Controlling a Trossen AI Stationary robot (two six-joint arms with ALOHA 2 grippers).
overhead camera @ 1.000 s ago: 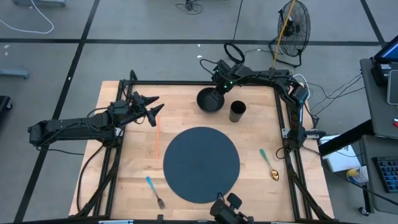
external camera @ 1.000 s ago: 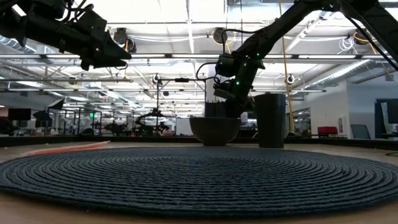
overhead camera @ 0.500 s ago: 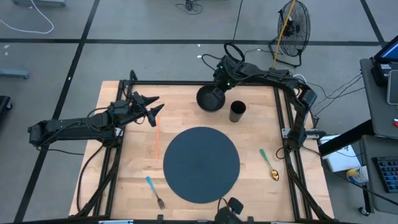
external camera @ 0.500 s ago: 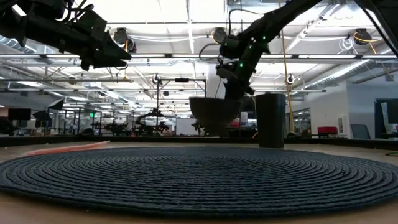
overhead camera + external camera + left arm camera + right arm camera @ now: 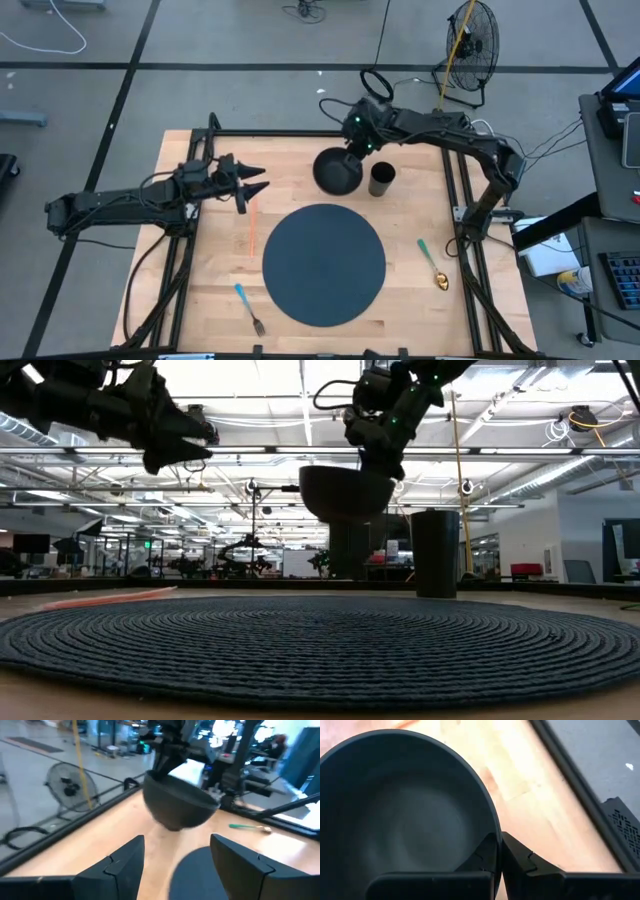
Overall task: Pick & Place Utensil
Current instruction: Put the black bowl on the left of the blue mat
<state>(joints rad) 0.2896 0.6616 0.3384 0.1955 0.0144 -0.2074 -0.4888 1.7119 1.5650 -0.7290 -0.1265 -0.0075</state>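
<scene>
Take the round dark mat point(image 5: 324, 264) at the middle of the wooden table point(image 5: 190, 300) as your landmark. Just beyond its far edge you see a dark bowl point(image 5: 337, 171), with the right gripper point(image 5: 352, 150) at the bowl's far rim, its arm reaching in from the right side of the table. A dark cup point(image 5: 381, 179) stands just right of the bowl, also past the mat's far edge. Left of the mat lies a thin orange stick point(image 5: 251, 224), and the left gripper point(image 5: 254, 181) hovers over the stick's far end, fingers spread apart. Near the mat's lower left you find a blue-handled fork point(image 5: 249, 308); to the mat's right, a green-handled spoon point(image 5: 433, 265) with a gold bowl.
</scene>
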